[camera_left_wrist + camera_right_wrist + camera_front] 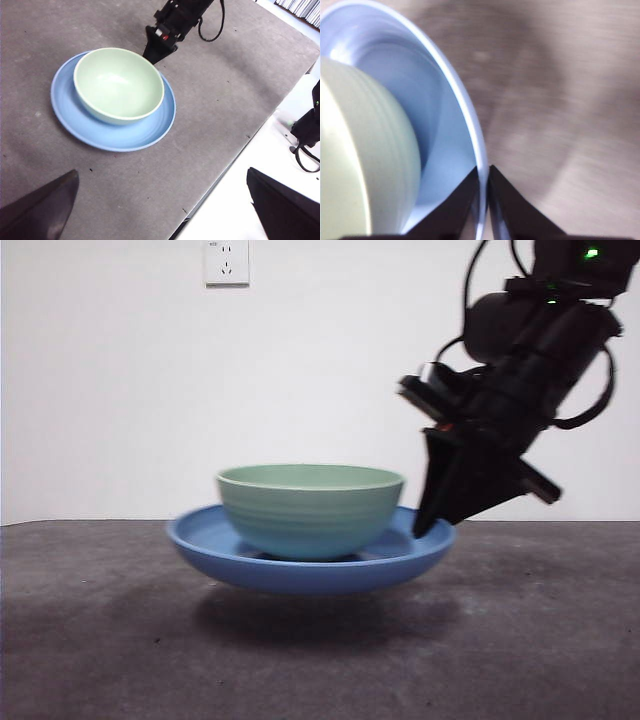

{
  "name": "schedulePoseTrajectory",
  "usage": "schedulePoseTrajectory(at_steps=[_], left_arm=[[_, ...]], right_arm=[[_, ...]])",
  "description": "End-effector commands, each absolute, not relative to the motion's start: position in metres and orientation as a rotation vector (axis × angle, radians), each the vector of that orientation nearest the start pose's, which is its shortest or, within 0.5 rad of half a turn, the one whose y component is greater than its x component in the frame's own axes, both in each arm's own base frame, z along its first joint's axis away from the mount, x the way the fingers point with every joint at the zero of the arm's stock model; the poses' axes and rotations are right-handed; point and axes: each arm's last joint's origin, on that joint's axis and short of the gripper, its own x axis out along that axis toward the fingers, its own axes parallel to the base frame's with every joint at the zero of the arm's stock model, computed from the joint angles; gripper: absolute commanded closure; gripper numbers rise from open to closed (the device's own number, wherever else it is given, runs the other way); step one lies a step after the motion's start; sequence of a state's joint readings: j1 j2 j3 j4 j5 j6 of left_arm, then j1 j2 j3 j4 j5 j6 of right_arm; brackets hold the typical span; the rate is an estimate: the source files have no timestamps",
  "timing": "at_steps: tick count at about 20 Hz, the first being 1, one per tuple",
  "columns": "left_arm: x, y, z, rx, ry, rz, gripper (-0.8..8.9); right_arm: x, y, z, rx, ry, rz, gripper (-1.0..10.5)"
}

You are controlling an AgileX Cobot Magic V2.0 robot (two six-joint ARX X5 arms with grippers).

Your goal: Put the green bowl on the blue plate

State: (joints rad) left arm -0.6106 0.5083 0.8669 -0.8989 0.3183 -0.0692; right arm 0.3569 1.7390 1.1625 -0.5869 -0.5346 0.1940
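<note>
Both tools differ: right tool [482, 187] pinches glossy blue round plate [205, 552] rim, pale-green ridged bowl [310, 510] just beside it inward; left tool [160, 210] gapes empty, far.

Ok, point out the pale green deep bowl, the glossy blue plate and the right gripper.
pale green deep bowl [310, 515], front view, outer wall.
glossy blue plate [122, 137], left wrist view, bare rim.
right gripper [483, 187], right wrist view, between fingertips.
</note>
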Motion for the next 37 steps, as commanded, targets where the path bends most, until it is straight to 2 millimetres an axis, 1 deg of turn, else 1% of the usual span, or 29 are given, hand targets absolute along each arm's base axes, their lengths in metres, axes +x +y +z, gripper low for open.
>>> schedulePoseTrajectory(at_steps=[1,3,5,9,10,11,12,13,14,16,17,19,20,21,22,23,24,26,27,28,31,34,37], left_arm=[[0.059,-0.053,0.328,0.014,0.575,-0.895,1.88],[0.059,-0.053,0.328,0.014,0.575,-0.895,1.88],[0.059,-0.053,0.328,0.014,0.575,-0.895,1.88],[0.059,-0.053,0.328,0.014,0.575,-0.895,1.88],[0.059,-0.053,0.328,0.014,0.575,-0.895,1.88],[0.059,-0.053,0.328,0.014,0.575,-0.895,1.88],[0.059,-0.053,0.328,0.014,0.575,-0.895,1.88],[0.059,-0.053,0.328,0.014,0.575,-0.895,1.88],[0.059,-0.053,0.328,0.014,0.575,-0.895,1.88],[0.059,-0.053,0.328,0.014,0.575,-0.895,1.88],[0.059,-0.053,0.328,0.015,0.575,-0.895,1.88],[0.059,-0.053,0.328,0.014,0.575,-0.895,1.88],[0.059,-0.053,0.328,0.014,0.575,-0.895,1.88],[0.059,-0.053,0.328,0.014,0.575,-0.895,1.88],[0.059,-0.053,0.328,0.014,0.575,-0.895,1.88],[0.059,-0.053,0.328,0.014,0.575,-0.895,1.88],[0.059,-0.053,0.328,0.014,0.575,-0.895,1.88],[0.059,-0.053,0.328,0.014,0.575,-0.895,1.88],[0.059,-0.053,0.328,0.014,0.575,-0.895,1.88],[0.059,-0.053,0.328,0.014,0.575,-0.895,1.88],[0.059,-0.053,0.328,0.014,0.575,-0.895,1.88],[0.059,-0.053,0.328,0.014,0.575,-0.895,1.88],[0.059,-0.053,0.328,0.014,0.575,-0.895,1.88]], right_arm=[[0.317,0.148,0.185,0.294,1.305,0.669,9.4],[0.318,0.156,0.176,0.285,1.321,0.679,9.4],[0.32,0.158,0.168,0.271,1.331,0.654,9.4],[0.321,0.157,0.165,0.269,1.332,0.653,9.3],[0.321,0.157,0.165,0.27,1.333,0.653,9.0],[0.321,0.157,0.165,0.269,1.333,0.652,8.3],[0.321,0.157,0.165,0.27,1.331,0.653,7.8],[0.322,0.157,0.166,0.268,1.325,0.656,7.6],[0.322,0.157,0.17,0.265,1.309,0.658,7.6],[0.323,0.15,0.185,0.264,1.258,0.642,7.6],[0.322,0.146,0.196,0.257,1.226,0.625,7.6],[0.316,0.133,0.227,0.263,1.145,0.614,7.2],[0.308,0.125,0.247,0.27,1.092,0.616,6.8],[0.301,0.119,0.262,0.265,1.058,0.621,6.5],[0.288,0.112,0.281,0.249,1.012,0.633,6.0],[0.275,0.106,0.297,0.234,0.976,0.644,5.7],[0.256,0.1,0.315,0.215,0.936,0.66,5.2],[0.224,0.089,0.34,0.179,0.879,0.685,4.6],[0.209,0.084,0.349,0.159,0.854,0.698,4.2],[0.189,0.078,0.359,0.121,0.822,0.717,3.7],[0.159,0.067,0.369,0.06,0.8,0.72,3.3],[0.132,0.056,0.373,-0.004,0.802,0.691,3.3],[0.108,0.048,0.377,-0.038,0.781,0.712,3.3]])
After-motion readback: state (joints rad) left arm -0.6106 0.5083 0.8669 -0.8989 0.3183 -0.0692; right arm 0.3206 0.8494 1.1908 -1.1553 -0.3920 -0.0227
